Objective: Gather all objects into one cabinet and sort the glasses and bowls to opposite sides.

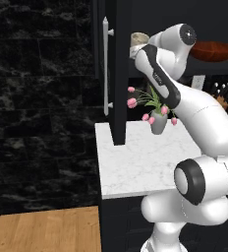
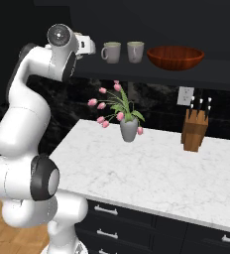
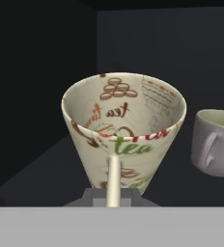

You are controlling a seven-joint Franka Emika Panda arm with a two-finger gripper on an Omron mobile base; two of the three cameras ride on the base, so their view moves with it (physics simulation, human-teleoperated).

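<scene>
From the left base view, the white arm reaches up past the open cabinet door [image 1: 117, 74] to the shelf, where a cream cup [image 1: 139, 39] peeks out and the brown bowl [image 1: 214, 50] sits far to the right. From the right base view, the tool [image 2: 90, 46] is at the shelf's left end, near two cups [image 2: 111, 51] and the bowl [image 2: 175, 57]. The flower vase [image 2: 129, 129] stands on the white surface [image 2: 151, 173]. From the hand view, a printed cup [image 3: 124, 128] (with "tea" written on it) is right in front, beside a plain cup [image 3: 215, 141]. I cannot tell if the tool is clenched.

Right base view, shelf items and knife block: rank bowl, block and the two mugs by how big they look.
1. Wide reddish-brown wooden bowl.
2. Brown wooden knife block.
3. Two light grey handled mugs: alike, unranked.
</scene>
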